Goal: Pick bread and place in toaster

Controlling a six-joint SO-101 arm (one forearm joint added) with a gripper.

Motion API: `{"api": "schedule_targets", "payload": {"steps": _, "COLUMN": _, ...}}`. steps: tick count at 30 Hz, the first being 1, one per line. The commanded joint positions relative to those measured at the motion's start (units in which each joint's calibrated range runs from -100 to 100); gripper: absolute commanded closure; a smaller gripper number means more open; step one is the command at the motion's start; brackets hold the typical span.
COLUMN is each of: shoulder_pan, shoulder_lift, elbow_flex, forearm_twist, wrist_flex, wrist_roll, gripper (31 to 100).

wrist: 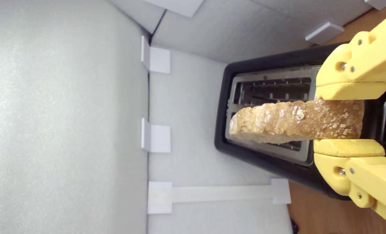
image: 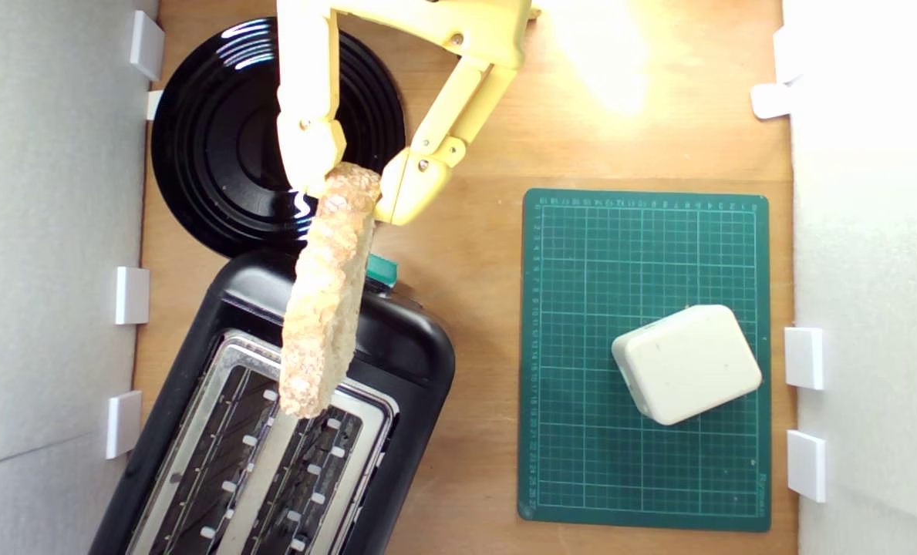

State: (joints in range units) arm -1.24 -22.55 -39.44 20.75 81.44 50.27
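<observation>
The yellow gripper (image: 348, 189), in the upper middle of the exterior view, is clamped on one end of the bread (image: 328, 291), its two fingers pressing the slice from either side. The slice is held edge-on above the toaster (image: 396, 362), which fills the lower left of that frame; its free end hangs over the metal top plate between the two slots. The wrist view shows the same grip (wrist: 345, 120) on the bread (wrist: 293, 125) over the toaster (wrist: 261, 165). A black plate (image: 211, 139) lies upper left, and a cream block (image: 687, 362) sits on a green mat (image: 581, 462) at right.

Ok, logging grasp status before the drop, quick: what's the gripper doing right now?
Gripper: closed on the bread, pinching one end of the slice edge-up above the toaster; bread not yet in a slot.
</observation>
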Motion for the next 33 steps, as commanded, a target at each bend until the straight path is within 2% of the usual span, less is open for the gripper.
{"api": "schedule_targets", "payload": {"steps": 1, "shoulder_pan": 3.7, "shoulder_lift": 0.7, "elbow_flex": -2.8, "forearm_twist": 0.2, "wrist_flex": -2.3, "wrist_roll": 0.3, "gripper": 70.7}}
{"api": "schedule_targets", "payload": {"steps": 7, "shoulder_pan": 7.2, "shoulder_lift": 2.6, "elbow_flex": -2.9, "forearm_twist": 0.2, "wrist_flex": -2.4, "wrist_roll": 0.4, "gripper": 70.7}}
{"api": "schedule_targets", "payload": {"steps": 15, "shoulder_pan": 9.6, "shoulder_lift": 5.0, "elbow_flex": -3.0, "forearm_twist": 0.1, "wrist_flex": -2.7, "wrist_roll": 1.9, "gripper": 70.7}}
{"api": "schedule_targets", "payload": {"steps": 33, "shoulder_pan": 9.9, "shoulder_lift": 11.8, "elbow_flex": -3.0, "forearm_twist": 0.1, "wrist_flex": -8.3, "wrist_roll": 1.4, "gripper": 70.6}}
